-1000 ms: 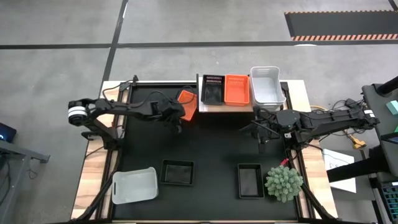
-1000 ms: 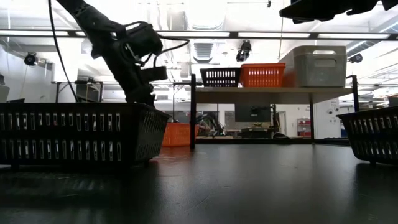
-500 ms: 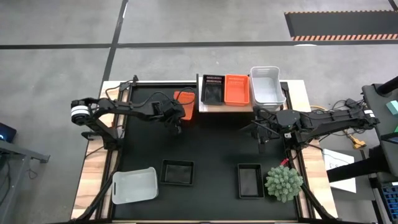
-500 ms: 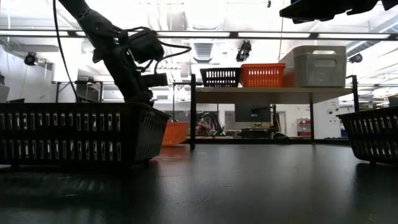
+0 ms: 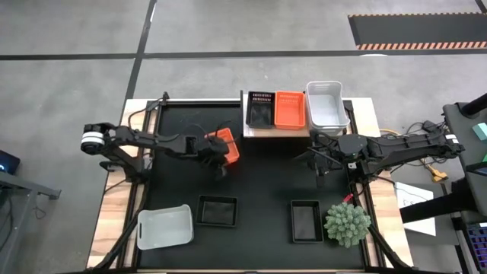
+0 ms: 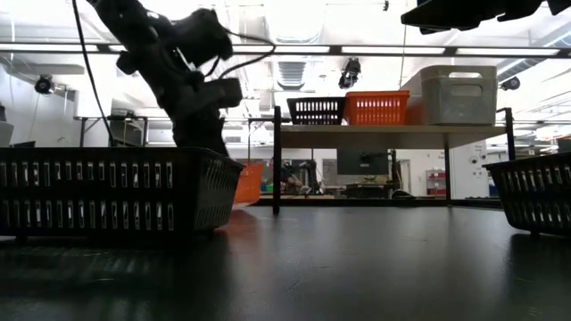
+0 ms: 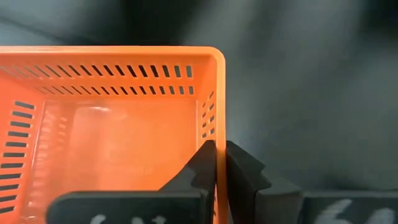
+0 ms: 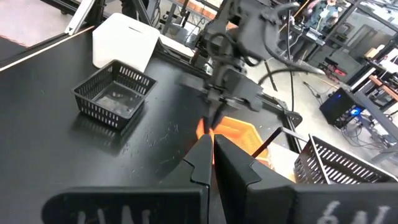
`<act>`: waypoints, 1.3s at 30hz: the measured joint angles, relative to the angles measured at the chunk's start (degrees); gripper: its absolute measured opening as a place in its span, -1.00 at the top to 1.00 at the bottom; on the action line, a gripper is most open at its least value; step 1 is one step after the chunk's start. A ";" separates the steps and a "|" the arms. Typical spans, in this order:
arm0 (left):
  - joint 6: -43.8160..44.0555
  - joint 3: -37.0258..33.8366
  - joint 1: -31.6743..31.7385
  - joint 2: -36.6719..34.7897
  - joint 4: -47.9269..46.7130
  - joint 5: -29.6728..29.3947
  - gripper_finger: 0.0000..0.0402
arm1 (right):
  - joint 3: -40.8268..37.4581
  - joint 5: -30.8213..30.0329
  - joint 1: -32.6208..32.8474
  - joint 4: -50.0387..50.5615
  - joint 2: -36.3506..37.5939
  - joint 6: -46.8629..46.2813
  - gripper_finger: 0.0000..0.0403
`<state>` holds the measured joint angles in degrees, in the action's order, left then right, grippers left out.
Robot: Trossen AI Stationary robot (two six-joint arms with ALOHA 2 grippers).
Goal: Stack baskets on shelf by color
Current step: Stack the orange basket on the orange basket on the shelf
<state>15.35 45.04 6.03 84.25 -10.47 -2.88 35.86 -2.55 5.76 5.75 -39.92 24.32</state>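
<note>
Since a second ago, left gripper (image 7: 219,163) has clamped its jaws on the orange basket's (image 5: 224,144) wall, dragging it across the table. Next: lift onto shelf's orange basket (image 5: 289,109). Right gripper (image 8: 212,152) waits, closed empty.

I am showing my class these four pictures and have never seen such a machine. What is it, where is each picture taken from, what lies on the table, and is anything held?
It is a robot with two dark arms. One camera looks down, one sits at table height, and one rides on each wrist. The left gripper is shut on the rim of an orange basket. The right gripper waits shut and empty by the shelf. On the table lie black baskets, a white basket and a plant.
</note>
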 joint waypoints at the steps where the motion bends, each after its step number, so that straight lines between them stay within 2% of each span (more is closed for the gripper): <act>1: 1.49 0.00 -1.23 0.00 0.99 -0.02 0.98 | 0.00 0.00 0.00 0.01 0.00 -0.35 0.96; 6: 7.70 -0.07 -6.35 0.09 5.71 -1.13 0.98 | 0.00 0.00 0.00 0.01 0.00 -0.35 0.96; 9: 9.70 -0.04 -8.38 0.11 6.74 -4.37 0.94 | 0.00 0.00 0.00 0.04 0.00 -0.35 0.96; 16: 9.43 -0.07 -9.08 0.15 7.05 -6.69 0.76 | -0.24 4.42 0.00 1.26 -0.14 -0.95 0.93; 21: 6.41 -0.07 -9.08 0.15 7.44 -6.73 0.60 | -0.24 4.49 -0.01 1.03 -0.44 -4.33 0.75; 25: 1.12 -0.09 -9.41 -1.01 10.50 -6.08 0.55 | -0.26 4.04 0.00 -1.94 -1.93 -7.24 0.55; 31: -12.60 -0.26 -11.48 -6.79 14.65 -5.70 0.55 | -0.26 4.05 0.00 -8.24 -8.32 -6.78 0.32; 36: -26.66 -0.39 -11.99 -12.41 22.85 -5.75 0.55 | -0.26 4.04 0.00 -14.07 -15.28 -8.52 0.25; 39: -32.27 -0.42 -11.98 -15.62 23.82 -5.78 0.55 | -0.26 4.04 0.00 -18.02 -19.47 -9.17 0.25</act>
<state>-16.91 44.62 -5.95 68.63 13.35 -8.66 35.59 1.50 5.76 -12.28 -59.39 15.15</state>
